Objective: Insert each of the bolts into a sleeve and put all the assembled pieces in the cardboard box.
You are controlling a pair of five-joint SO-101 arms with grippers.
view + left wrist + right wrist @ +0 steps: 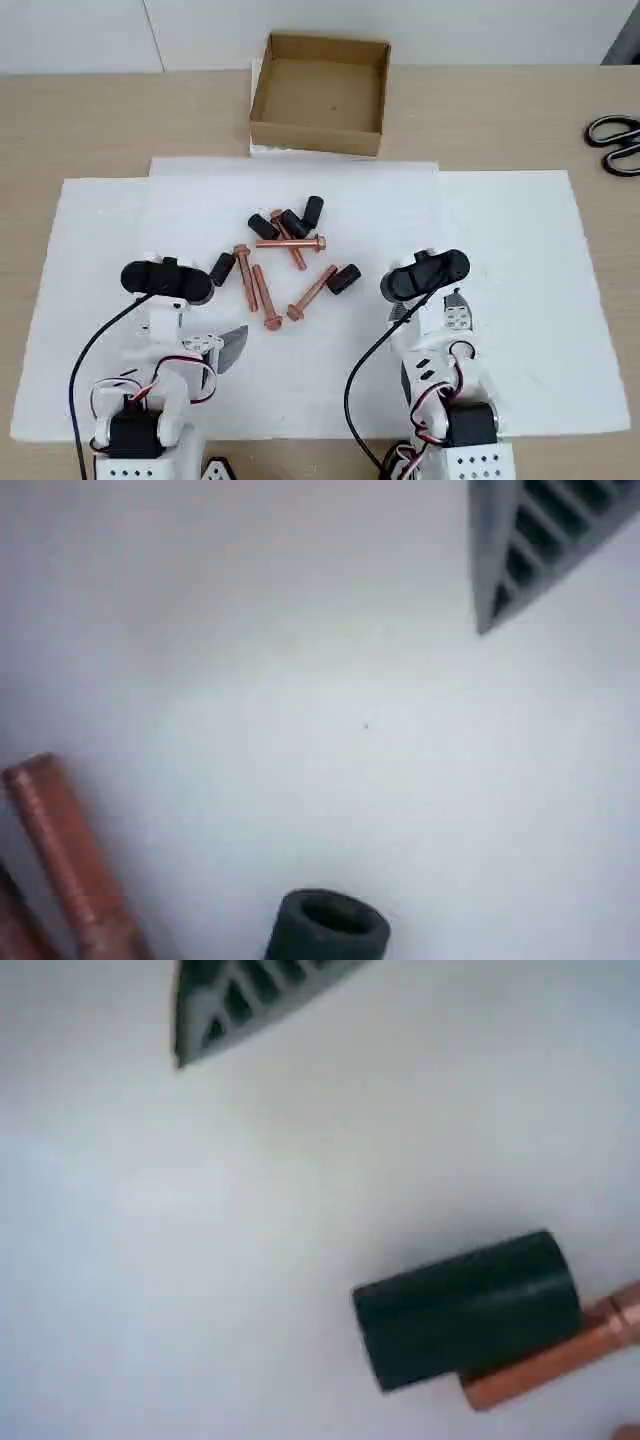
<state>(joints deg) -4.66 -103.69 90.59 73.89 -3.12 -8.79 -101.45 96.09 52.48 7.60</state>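
Several copper bolts [290, 243] and black sleeves [293, 223] lie loose in a cluster mid-mat, none joined. The open cardboard box [266, 110] stands beyond them with nothing inside. My left gripper [225, 345] hangs low over the mat near the front left, open and holding nothing. Its ridged grey finger [530, 540] shows in the left wrist view, with a bolt [65, 855] and a sleeve [325, 925] just ahead. My right gripper [402, 312] sits at the front right. Close before it a sleeve [465, 1310] lies against a bolt [545, 1360].
A white mat [520, 260] covers most of the wooden table [100, 120]. Black scissors [615, 145] lie at the far right edge, off the mat. Bare mat stretches out on both sides of the cluster.
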